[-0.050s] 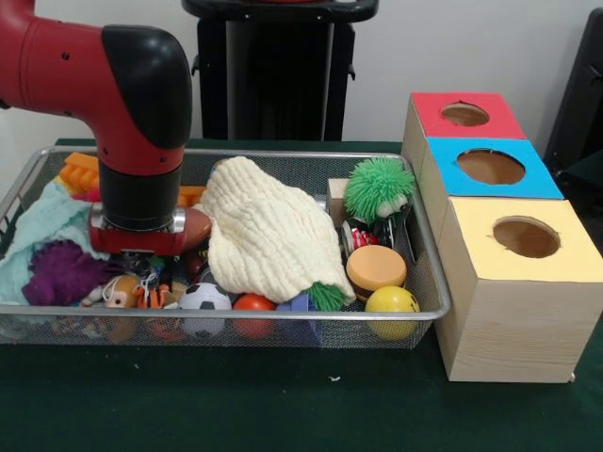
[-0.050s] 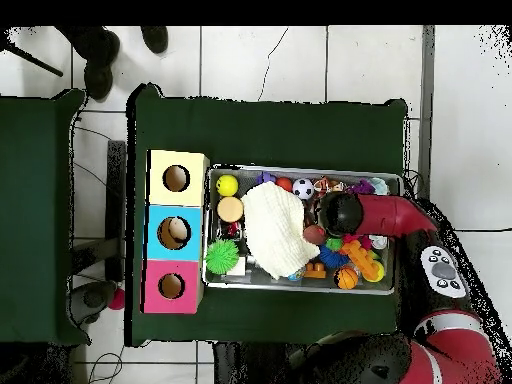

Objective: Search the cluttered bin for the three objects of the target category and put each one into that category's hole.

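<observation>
Glossy red arm [image 1: 66, 66] with black elbow cap, black cylindrical wrist, silver-edged red collar.

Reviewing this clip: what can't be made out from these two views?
- Claw: in the front view the arm's wrist covers it; overhead, the arm does. Open or shut, holding anything: cannot tell.
- Whatever lies under the cream cloth: hidden in both views.
- Inside the red, blue and yellow holes: too dark to see contents.

A dark green cloth [image 1: 283, 405] covers the table; pale tiled floor [image 2: 330, 60] surrounds it.
</observation>
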Robot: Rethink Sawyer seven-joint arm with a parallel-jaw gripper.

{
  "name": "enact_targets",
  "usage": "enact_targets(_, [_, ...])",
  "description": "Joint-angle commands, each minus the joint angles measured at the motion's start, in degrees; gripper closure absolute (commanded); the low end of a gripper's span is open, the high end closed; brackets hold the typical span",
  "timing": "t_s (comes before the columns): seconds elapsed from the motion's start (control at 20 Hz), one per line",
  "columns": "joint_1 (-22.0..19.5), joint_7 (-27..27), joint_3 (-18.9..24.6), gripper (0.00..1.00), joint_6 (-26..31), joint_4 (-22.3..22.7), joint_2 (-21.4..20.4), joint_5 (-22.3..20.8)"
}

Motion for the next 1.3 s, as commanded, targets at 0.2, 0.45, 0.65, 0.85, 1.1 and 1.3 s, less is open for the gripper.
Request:
enact_targets(0.2, [2.8, -1.0, -1.9, 0.00, 4.7, 2.6, 5.4, -3.4])
enact_targets(0.45, [4.0, 0.7, -3.3, 0.00, 3.4, 2.4, 6.1, -3.4])
enact_targets(0.65, [4.5, -0.5, -3.9, 0.00, 3.5, 1.6, 7.0, -3.8])
enact_targets(0.85, [4.4, -1.4, -4.4, 0.00, 1.3, 1.0, 8.4, -5.0])
enact_targets(1.1, [4.5, -1.8, -5.0, 0.00, -0.8, 0.0, 9.9, -6.4])
enact_targets(1.3, [4.9, -1.9, -5.7, 0.00, -1.2, -0.7, 10.7, -7.0])
